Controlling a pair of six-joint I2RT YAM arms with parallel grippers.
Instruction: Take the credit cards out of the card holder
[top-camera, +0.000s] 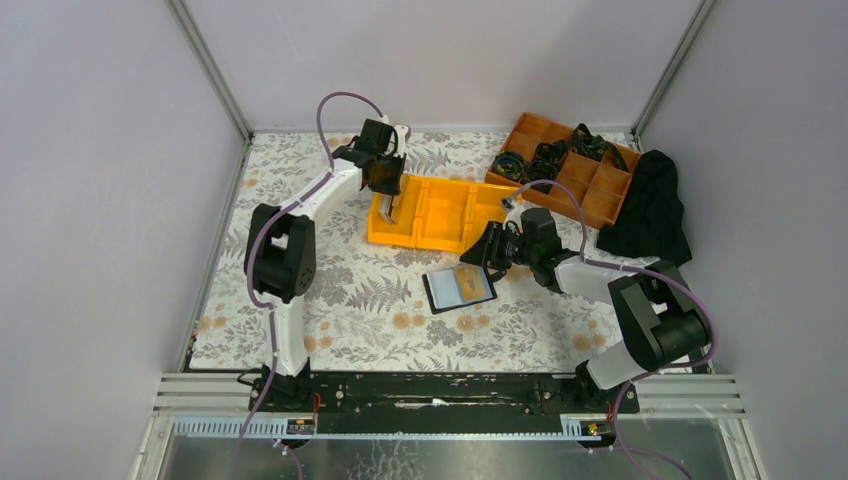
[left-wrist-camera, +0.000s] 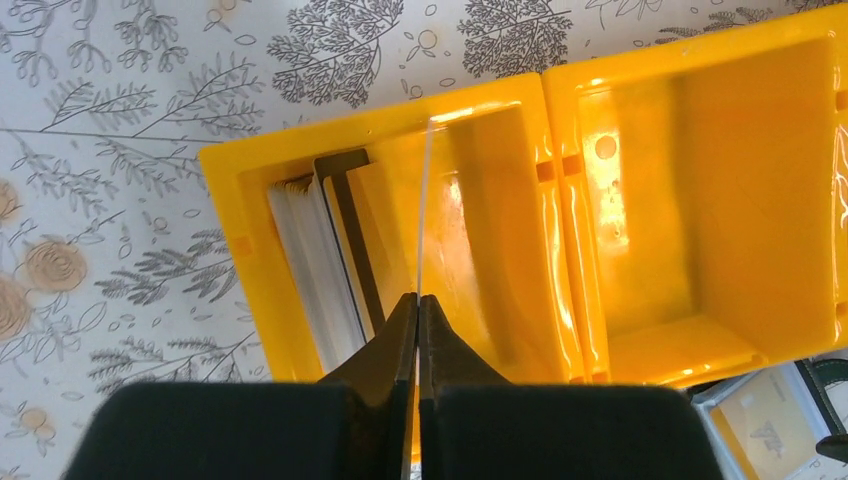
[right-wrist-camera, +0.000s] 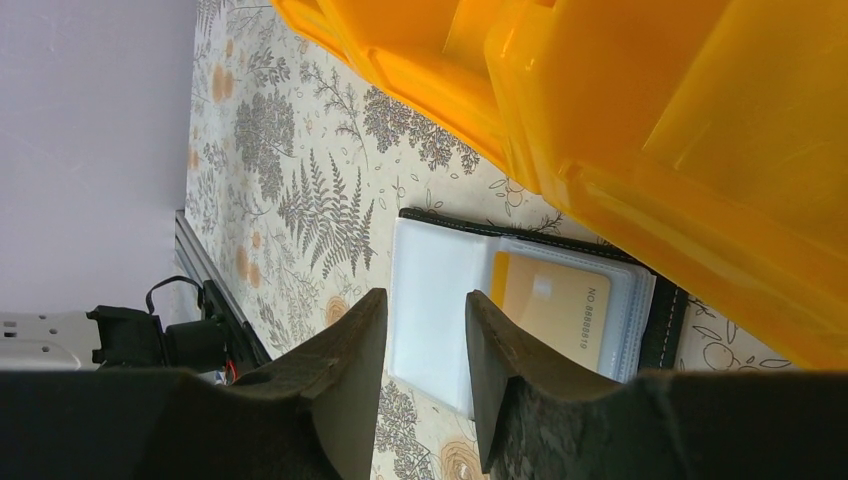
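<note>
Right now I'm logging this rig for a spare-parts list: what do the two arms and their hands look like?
The left arm and right arm share a build: white links, bulky black joint housings, and a lilac cable looping along each. The left hand and right hand are black, each with two tapering, wedge-shaped fingers.

yellow bin (top-camera: 440, 212) just beyond card holder (top-camera: 460, 288) blocks its far side.
</note>
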